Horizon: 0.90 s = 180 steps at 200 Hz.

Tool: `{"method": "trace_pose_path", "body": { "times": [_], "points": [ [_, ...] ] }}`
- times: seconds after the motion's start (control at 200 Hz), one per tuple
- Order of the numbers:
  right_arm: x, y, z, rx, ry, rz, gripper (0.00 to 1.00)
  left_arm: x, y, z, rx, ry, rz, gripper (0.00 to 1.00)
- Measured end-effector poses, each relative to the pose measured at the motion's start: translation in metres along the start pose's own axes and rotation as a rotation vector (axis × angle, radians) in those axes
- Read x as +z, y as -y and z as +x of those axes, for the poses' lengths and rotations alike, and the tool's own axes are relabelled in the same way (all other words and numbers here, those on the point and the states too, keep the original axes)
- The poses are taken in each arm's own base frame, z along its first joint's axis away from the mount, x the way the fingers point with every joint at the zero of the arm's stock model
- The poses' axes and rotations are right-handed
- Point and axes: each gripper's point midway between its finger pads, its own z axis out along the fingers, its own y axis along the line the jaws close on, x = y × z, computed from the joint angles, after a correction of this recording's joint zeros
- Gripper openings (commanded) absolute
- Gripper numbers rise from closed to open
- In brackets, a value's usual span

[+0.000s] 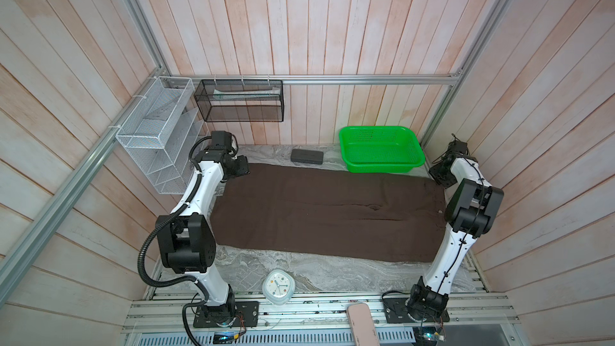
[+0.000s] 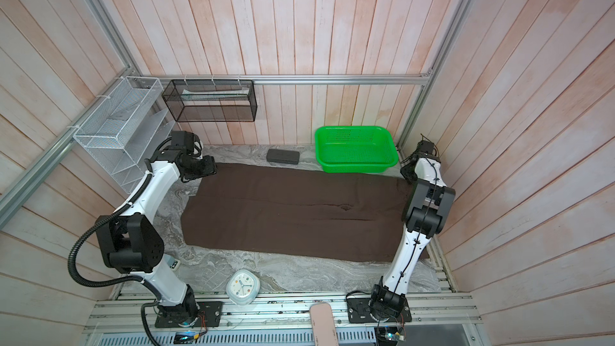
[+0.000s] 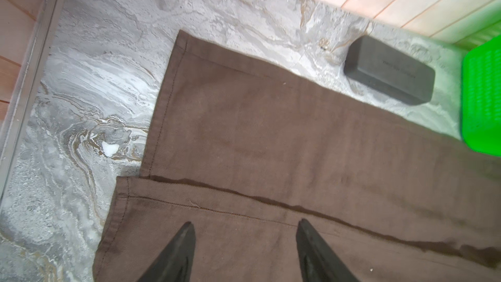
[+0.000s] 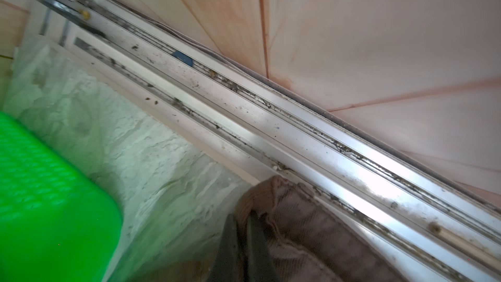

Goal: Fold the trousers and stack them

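We count one pair of trousers, two legs side by side, spread flat on counter, just in front of green basket. One basket, one dark grey case just beside it, one white clock well apart from it. Two end effectors: right end effector pinched tight on bunched trousers edge beside basket; left end effector jaws wide over leg hems, far from basket, gripping nothing.

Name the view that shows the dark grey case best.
The left wrist view: the case is close, whole and sharp, with faint lettering on its lid. In both top views the case is whole but small. The right wrist view misses it.
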Motion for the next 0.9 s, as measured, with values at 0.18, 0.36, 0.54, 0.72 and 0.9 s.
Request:
{"method": "trace_pose_path", "body": {
  "times": [0.18, 0.36, 0.54, 0.72, 0.9],
  "points": [
    [-0.049, -0.008, 0.009, -0.026, 0.037, -0.049, 0.0, 0.005, -0.012, -0.017, -0.075, 0.037, 0.008, 0.62],
    [-0.07, 0.011, 0.029, -0.032, 0.034, -0.048, 0.0, 0.024, -0.02, -0.031, -0.153, 0.04, 0.046, 0.63],
    [-0.077, 0.029, 0.052, -0.052, 0.012, -0.035, 0.0, 0.043, -0.022, -0.043, -0.2, 0.035, 0.078, 0.64],
    [-0.09, 0.024, 0.056, -0.083, 0.027, -0.057, 0.0, 0.068, -0.02, -0.064, -0.216, 0.042, 0.1, 0.64],
    [-0.102, 0.006, 0.066, -0.134, 0.036, -0.092, 0.0, 0.12, -0.037, -0.074, -0.22, 0.028, 0.031, 0.64]
  ]
}}
